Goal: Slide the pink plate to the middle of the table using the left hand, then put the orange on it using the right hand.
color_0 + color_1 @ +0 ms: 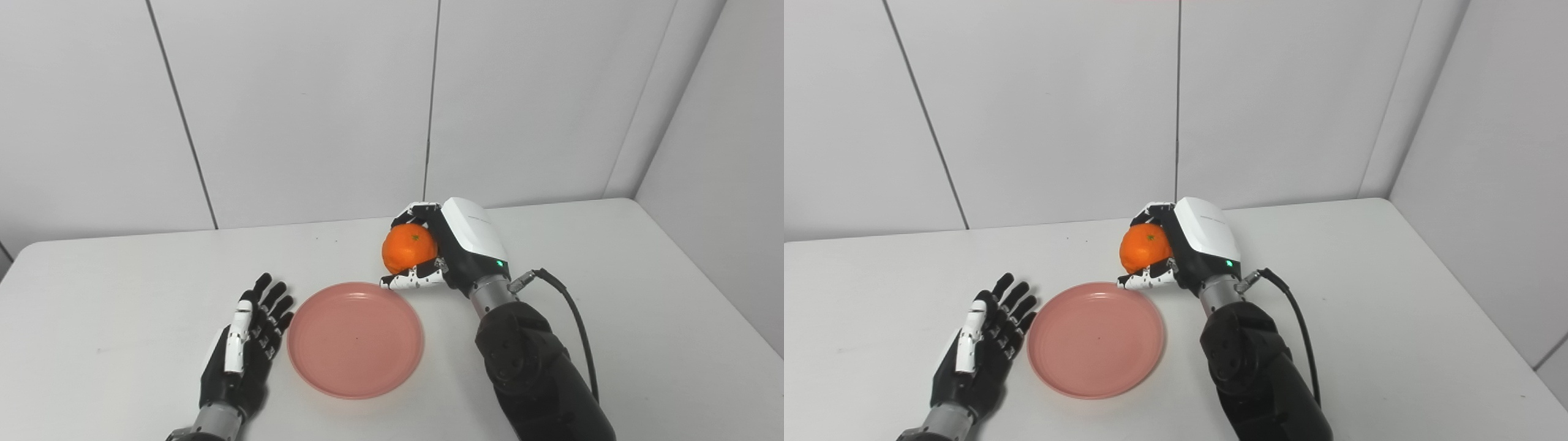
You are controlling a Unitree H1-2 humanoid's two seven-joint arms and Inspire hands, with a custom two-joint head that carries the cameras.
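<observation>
White flat surface (612,294): round pink plastic plate (355,340) seated near middle. Right hand (450,248) wrapped around round orange fruit (409,247), just beyond plate's far rim. Left hand (245,343) held flat, fingers spread, empty, beside plate. Risks judged: plate nudged by thumb; early release, orange rolling off.

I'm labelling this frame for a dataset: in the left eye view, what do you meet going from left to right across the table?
left hand, held open → pink plate, empty → orange, held → right hand, closed around the orange just beyond the plate's far rim.
</observation>
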